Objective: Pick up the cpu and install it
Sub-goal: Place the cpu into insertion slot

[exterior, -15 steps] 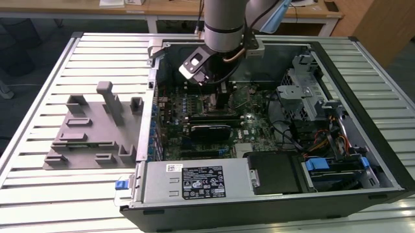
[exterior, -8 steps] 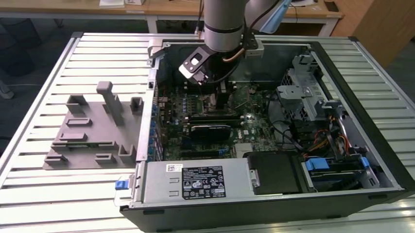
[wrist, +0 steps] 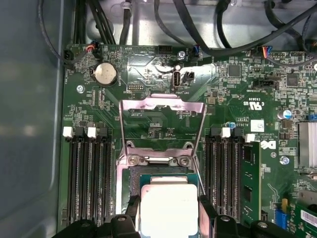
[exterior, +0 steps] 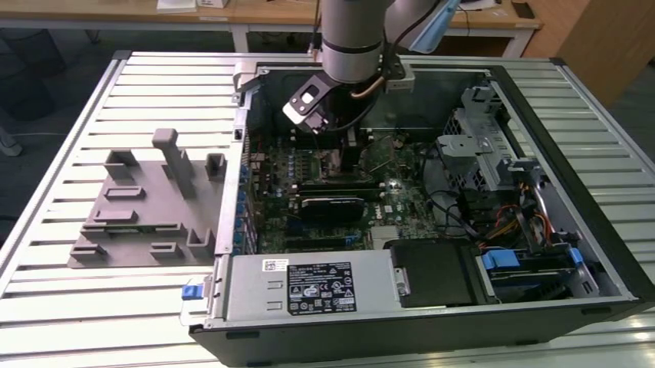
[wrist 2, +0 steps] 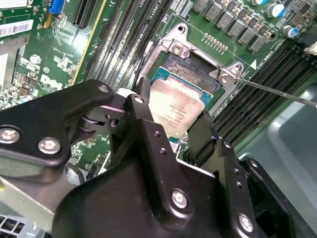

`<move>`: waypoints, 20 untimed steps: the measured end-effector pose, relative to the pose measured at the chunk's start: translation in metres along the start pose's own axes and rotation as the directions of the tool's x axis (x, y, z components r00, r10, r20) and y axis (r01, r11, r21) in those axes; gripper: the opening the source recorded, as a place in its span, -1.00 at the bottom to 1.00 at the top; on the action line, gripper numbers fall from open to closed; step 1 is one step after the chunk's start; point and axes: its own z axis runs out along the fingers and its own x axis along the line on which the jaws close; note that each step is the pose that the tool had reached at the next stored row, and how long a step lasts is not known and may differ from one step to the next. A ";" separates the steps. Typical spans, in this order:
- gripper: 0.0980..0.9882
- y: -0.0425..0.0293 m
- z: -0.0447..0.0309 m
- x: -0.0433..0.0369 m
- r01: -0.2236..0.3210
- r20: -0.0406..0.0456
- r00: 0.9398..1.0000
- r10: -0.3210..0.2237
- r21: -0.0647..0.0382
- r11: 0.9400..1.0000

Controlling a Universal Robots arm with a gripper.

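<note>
The cpu (wrist 2: 174, 110) is a small square chip with a pale silver top, seen in both wrist views (wrist: 168, 208). It is held level just above the open motherboard socket (wrist 2: 190, 67), its green edge not yet inside the socket frame. My gripper (wrist 2: 173, 119) stands straight over it inside the computer case, with one black finger (wrist 2: 142, 101) against one side of the chip and the other finger (wrist 2: 204, 130) against the opposite side. In the exterior view the gripper (exterior: 338, 142) hangs low over the motherboard's back half.
The socket's metal load plate (wrist: 163, 116) stands swung up, and its wire lever (wrist 2: 277, 91) juts out. RAM slots (wrist: 86, 173) flank the socket. A grey tray (exterior: 143, 207) lies on the slatted table at the exterior view's left. Power supply (exterior: 307, 287) and drive cage (exterior: 481, 153) crowd the case.
</note>
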 end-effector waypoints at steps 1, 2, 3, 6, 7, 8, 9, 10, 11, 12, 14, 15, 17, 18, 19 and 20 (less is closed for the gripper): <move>0.00 -0.0001 0.0011 0.0004 0.000 0.001 1.000 0.000 0.000 1.000; 0.00 -0.0001 0.0022 0.0009 0.000 0.002 1.000 0.000 0.001 1.000; 0.00 -0.0001 0.0035 0.0013 0.000 0.003 1.000 0.000 0.001 1.000; 0.00 -0.0003 0.0073 0.0021 0.000 0.003 1.000 0.000 0.002 1.000; 0.00 -0.0003 0.0081 0.0023 -0.001 0.003 1.000 0.001 0.002 1.000; 0.00 -0.0004 0.0086 0.0026 -0.001 0.003 1.000 0.001 0.002 1.000; 0.00 -0.0004 0.0090 0.0030 -0.001 0.003 1.000 0.001 0.002 1.000; 0.00 -0.0004 0.0096 0.0034 -0.001 0.003 1.000 0.001 0.002 1.000; 0.00 -0.0005 0.0105 0.0038 -0.001 0.003 1.000 0.001 0.002 1.000; 0.00 -0.0005 0.0113 0.0042 -0.001 0.003 1.000 0.001 0.002 1.000; 0.00 -0.0005 0.0126 0.0056 -0.001 0.003 1.000 0.001 0.002 1.000; 0.00 -0.0005 0.0130 0.0063 -0.001 0.003 1.000 0.001 0.002 1.000; 0.00 -0.0006 0.0143 0.0071 -0.001 0.003 1.000 0.001 0.002 1.000; 0.00 -0.0006 0.0152 0.0073 -0.001 0.003 1.000 0.001 0.002 1.000; 0.00 -0.0007 0.0163 0.0074 -0.001 0.003 1.000 0.001 0.003 1.000; 0.00 -0.0007 0.0174 0.0075 -0.001 0.003 1.000 0.001 0.003 1.000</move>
